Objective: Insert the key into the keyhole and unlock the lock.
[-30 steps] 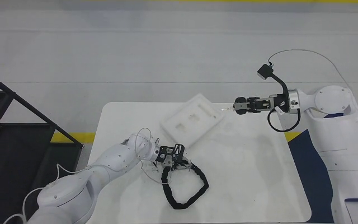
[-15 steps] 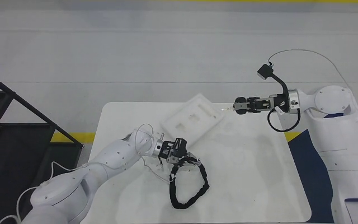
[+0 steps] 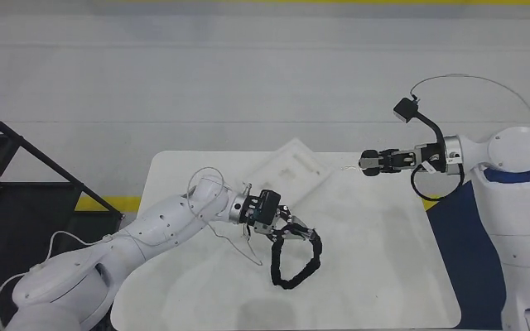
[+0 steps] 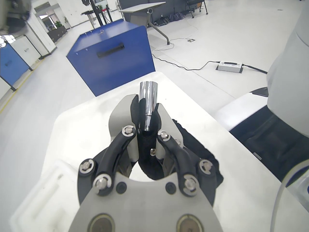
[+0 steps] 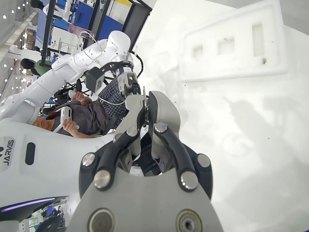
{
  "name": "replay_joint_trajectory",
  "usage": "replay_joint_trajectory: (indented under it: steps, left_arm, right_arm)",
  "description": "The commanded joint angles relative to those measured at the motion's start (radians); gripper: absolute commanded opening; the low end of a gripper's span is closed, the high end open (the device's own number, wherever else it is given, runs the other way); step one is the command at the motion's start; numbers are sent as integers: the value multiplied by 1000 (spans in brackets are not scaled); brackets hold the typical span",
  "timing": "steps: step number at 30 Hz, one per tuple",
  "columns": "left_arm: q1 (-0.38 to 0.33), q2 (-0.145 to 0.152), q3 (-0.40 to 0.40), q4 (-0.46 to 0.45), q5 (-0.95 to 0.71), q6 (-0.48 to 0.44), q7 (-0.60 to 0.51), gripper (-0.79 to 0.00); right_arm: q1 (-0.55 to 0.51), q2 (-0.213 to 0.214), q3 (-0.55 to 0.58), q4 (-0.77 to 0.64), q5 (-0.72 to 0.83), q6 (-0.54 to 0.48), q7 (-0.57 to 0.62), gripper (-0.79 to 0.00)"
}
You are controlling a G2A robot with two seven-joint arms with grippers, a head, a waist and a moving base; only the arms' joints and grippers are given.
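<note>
The lock is a chrome cylinder (image 4: 147, 102) joined to a black cable loop (image 3: 295, 258). My left gripper (image 4: 144, 112) is shut on the cylinder, whose free end sticks out past the fingertips. In the top view this gripper (image 3: 284, 227) sits over the table's middle left, with the loop trailing below it toward the front. My right gripper (image 3: 365, 161) is over the table's far right edge, shut on the small key (image 3: 351, 168), which points toward the lock. In the right wrist view the key (image 5: 144, 95) shows as a thin edge between the fingers.
A white foam tray (image 3: 286, 172) with several shallow recesses lies at the table's back, just behind the left gripper. The white table (image 3: 381, 265) spreads between the two arms. A black frame (image 3: 37, 165) stands beyond the left edge.
My left gripper carried the lock right and toward the table's middle, dragging the cable loop along. The right gripper with the key drew back slightly to the right.
</note>
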Motion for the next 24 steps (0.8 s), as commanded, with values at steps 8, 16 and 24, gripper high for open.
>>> replay_joint_trajectory:
  steps: [8,16,24]
  left_arm:
    - [-48,-26,-23,-8,-147,-9,-9,-785]
    - [-109,-110,-1,87,-150,8,8,-785]
    - [-135,-216,46,236,-131,59,59,-785]
  right_arm:
    - [-136,44,151,-210,11,44,-28,-785]
    - [-214,64,189,-316,-23,59,-31,-785]
    - [-233,76,173,-359,-121,93,-91,-785]
